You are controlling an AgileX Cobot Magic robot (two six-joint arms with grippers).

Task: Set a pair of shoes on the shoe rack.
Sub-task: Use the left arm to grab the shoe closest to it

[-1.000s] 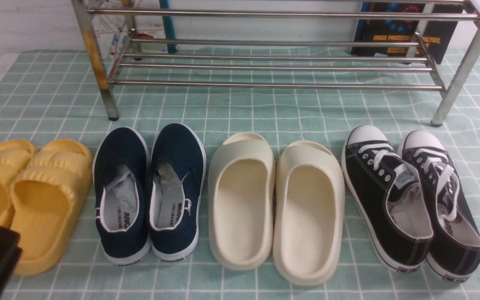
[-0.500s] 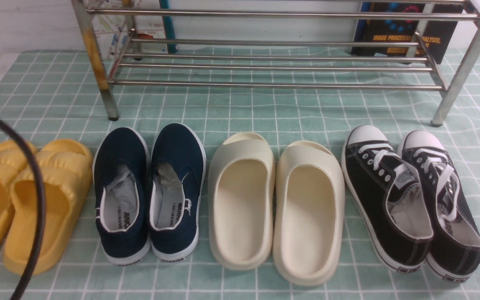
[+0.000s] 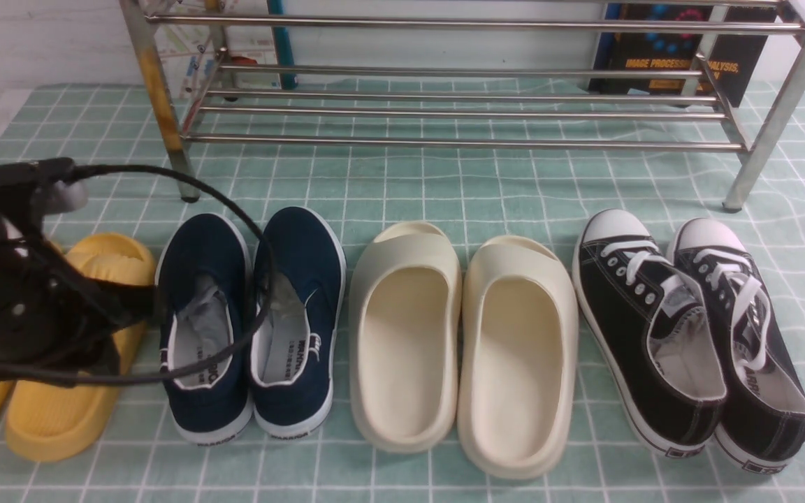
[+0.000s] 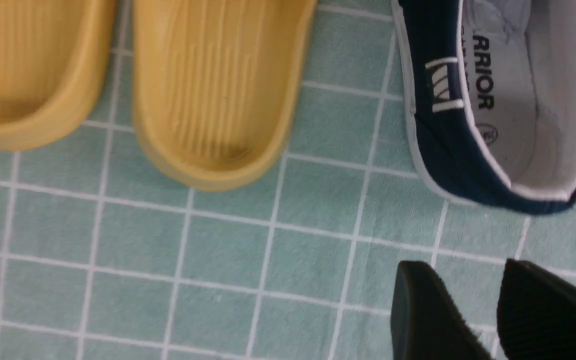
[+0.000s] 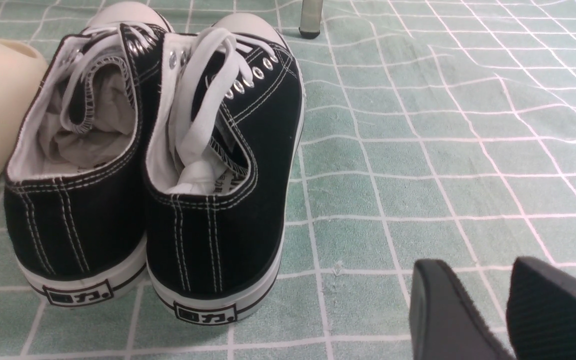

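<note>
Across the whole floor lies a green checked cloth [image 3: 444,188], and at its far side stands the shoe rack [image 3: 465,143], its steel bar shelves bare and its front left leg rust-stained. A dark book [image 3: 682,49] leans behind the rack's right end.

Nearer the robot, four pairs sit in a row with heels toward it. From right to left these are the black lace-up sneakers [image 3: 654,314], the cream slides [image 3: 406,349], the pair of shoes [image 3: 298,258] in navy canvas, and the yellow slides [image 3: 60,419]. The navy pair rests on the cloth, side by side and touching, not yet on the rack.

The left arm [image 3: 18,307] hangs over the yellow slides, and its black cable [image 3: 249,230] loops across the navy pair.

The left gripper [image 4: 460,280] hovers above the cloth near the navy heel, jaws parted and empty. The right gripper [image 5: 473,272] sits beside the black sneakers, likewise parted, gripping nothing.
</note>
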